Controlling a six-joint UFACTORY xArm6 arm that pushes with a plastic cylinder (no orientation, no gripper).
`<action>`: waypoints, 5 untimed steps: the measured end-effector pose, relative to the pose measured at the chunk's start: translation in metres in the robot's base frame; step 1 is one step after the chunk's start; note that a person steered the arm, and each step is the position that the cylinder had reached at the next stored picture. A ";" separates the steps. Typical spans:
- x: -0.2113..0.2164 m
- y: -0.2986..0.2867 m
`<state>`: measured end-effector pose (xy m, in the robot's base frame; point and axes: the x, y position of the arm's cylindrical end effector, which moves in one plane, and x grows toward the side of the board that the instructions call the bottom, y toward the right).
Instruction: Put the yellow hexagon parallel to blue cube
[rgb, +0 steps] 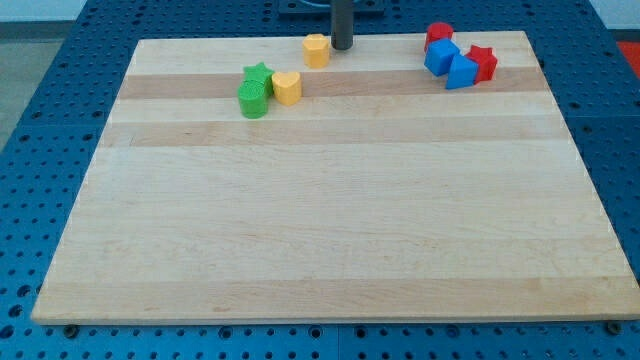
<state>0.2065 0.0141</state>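
The yellow hexagon (317, 50) lies near the board's top edge, a little left of the middle. My tip (342, 46) stands just to its right, close to it or touching it; I cannot tell which. The blue cube (441, 57) sits at the top right, well to the right of the hexagon and at about the same height in the view. It touches a second blue block (462, 72) at its lower right.
A red block (439, 33) sits above the blue cube and a red star (483, 62) to its right. A green star (257, 76), a green cylinder (253, 100) and a yellow heart (287, 87) cluster at the upper left. The wooden board (330, 230) lies on a blue pegboard.
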 end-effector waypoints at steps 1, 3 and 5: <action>-0.012 -0.002; -0.014 -0.042; -0.010 -0.055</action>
<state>0.1960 -0.0405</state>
